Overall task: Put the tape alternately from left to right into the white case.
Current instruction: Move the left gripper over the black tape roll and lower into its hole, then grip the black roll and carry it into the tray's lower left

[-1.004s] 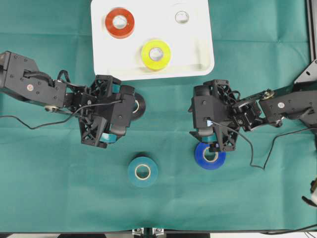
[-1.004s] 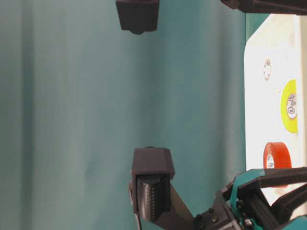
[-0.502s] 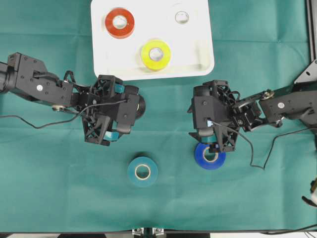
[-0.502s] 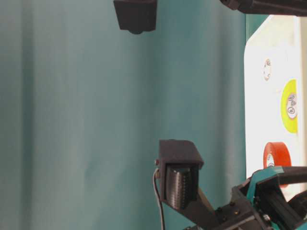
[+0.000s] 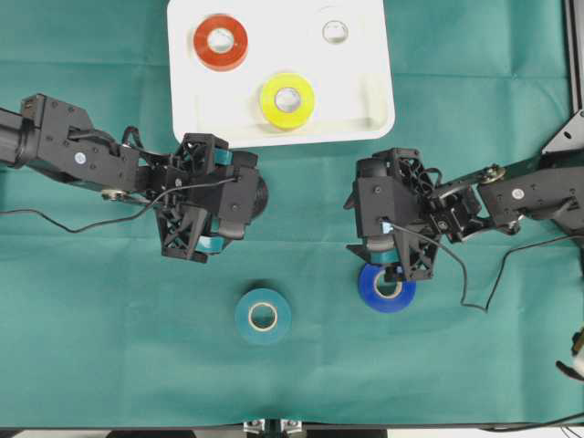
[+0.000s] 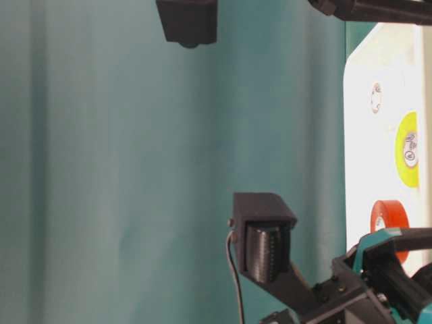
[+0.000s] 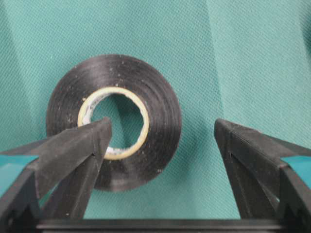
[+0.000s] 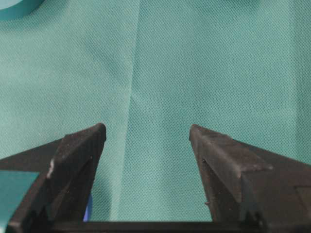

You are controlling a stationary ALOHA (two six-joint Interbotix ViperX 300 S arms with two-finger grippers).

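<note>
The white case (image 5: 370, 87) lay at the far edge of the tabletop (image 5: 91, 347), which was covered in green cloth. It held three rolls: the orange-red roll (image 5: 220, 42) at its far left, the white roll (image 5: 334, 31) at its far right, and the yellow roll (image 5: 286, 99) towards its near rim. Three rolls lay outside the case. The black roll (image 7: 114, 122) was just below the case's near-left corner, largely hidden under the left gripper (image 5: 239, 203) in the overhead view. The teal roll (image 5: 263, 316) lay well below the case, and the blue roll (image 5: 387, 286) lay to the right of the teal roll, partly under the right gripper (image 5: 388, 260).

Step in hand, as judged: the left arm's pickup of the black roll, the fourth roll for the case. The left wrist view showed the left gripper's fingers (image 7: 73, 150) spread wide and holding nothing, one tip over the roll's core hole, the other over bare cloth beyond its outer edge. The right gripper's fingers (image 8: 80, 148) were likewise spread and empty, with only a sliver of blue showing beside one finger.

Next move, as judged: the left gripper would need to lower, one finger into the core and one outside the wall, and clamp on that wall before lifting the roll to the case. Contact with the roll could not be confirmed.
</note>
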